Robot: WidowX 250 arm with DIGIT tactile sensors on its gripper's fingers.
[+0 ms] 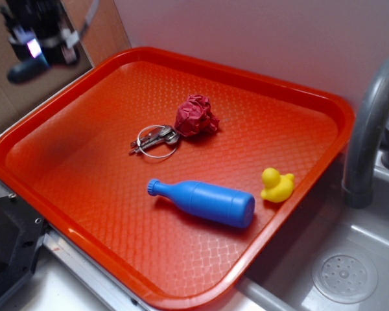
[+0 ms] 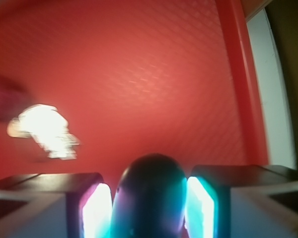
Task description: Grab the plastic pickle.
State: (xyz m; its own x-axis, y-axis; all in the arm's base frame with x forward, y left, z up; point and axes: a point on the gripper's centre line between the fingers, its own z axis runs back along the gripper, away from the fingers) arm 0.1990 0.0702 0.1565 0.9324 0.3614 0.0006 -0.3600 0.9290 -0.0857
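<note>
The pincer (image 1: 27, 65) hung high above the tray's (image 1: 65, 175) far-left corner, pinching the pickle (image 2: 149, 198) between its two pads, one end poking out past the tips. The grab looked done: the pickle was off the tray and, by the wrist view, seated squarely. Below and ahead of the pincer lay the keys (image 1: 154, 140) and a red paper wad (image 1: 196, 116); farther off, the bottle (image 1: 204, 202) and duck (image 1: 277, 185). Little seemed left beyond keeping the grip.
</note>
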